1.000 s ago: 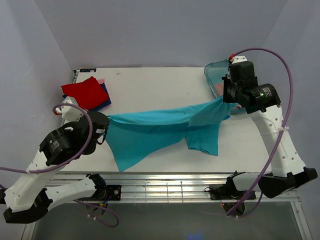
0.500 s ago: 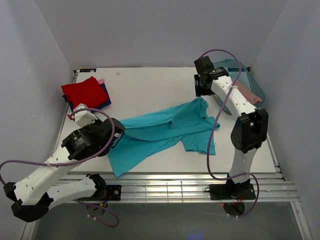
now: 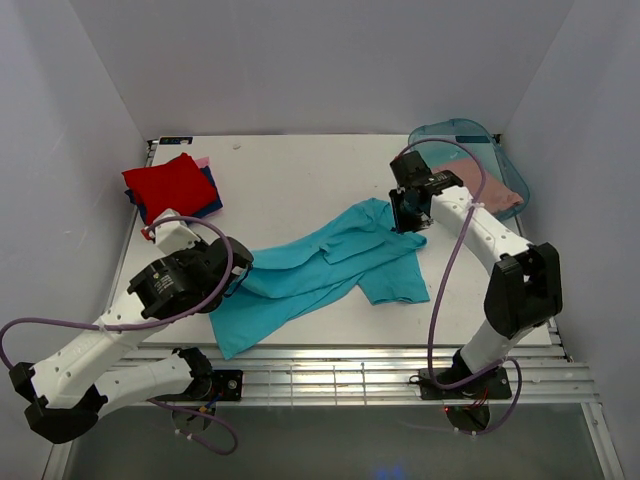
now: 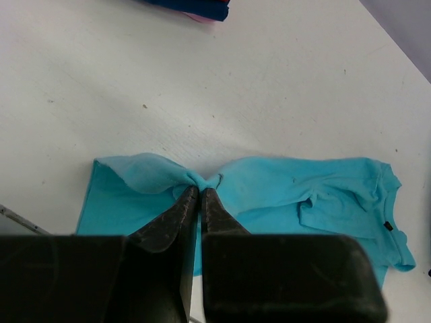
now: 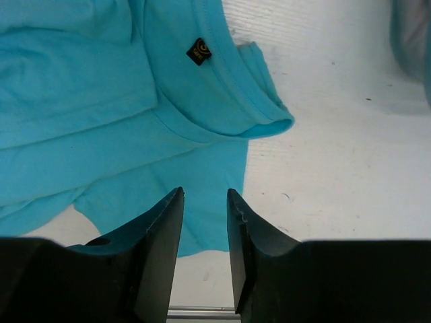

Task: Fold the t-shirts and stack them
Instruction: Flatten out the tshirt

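Here our soft, rumpled teal t-shirt slants collar-first toward upper right; left pincer nips it, right pincer parted, empty.

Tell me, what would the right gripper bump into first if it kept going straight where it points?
Probably the teal t-shirt. The right gripper points down at its cloth with fingers open, and the table is underneath. How far off it is, I cannot tell.
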